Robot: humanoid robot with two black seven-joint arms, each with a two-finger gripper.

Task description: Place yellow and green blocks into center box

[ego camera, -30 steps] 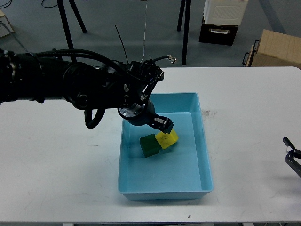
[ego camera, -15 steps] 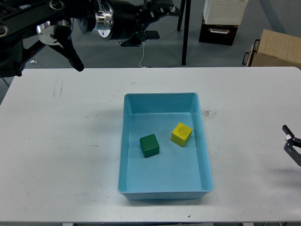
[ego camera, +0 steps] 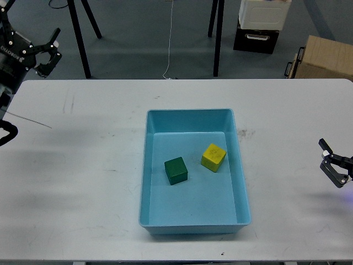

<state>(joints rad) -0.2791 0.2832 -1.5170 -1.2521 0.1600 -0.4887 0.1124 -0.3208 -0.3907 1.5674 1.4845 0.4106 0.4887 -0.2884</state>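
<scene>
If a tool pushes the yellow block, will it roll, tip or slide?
The yellow block has flat faces and sits low in the blue box, so it would probably slide, not roll. It looks rigid. The smooth floor may let it skid.

Your left hand (ego camera: 48, 52) sits raised at the far left edge, fingers spread apart and empty. Your right hand (ego camera: 335, 164) peeks in low at right, fingers parted.

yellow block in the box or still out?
In. The yellow block rests on the floor of the blue box, right of the green block, with no gripper touching it.
</scene>
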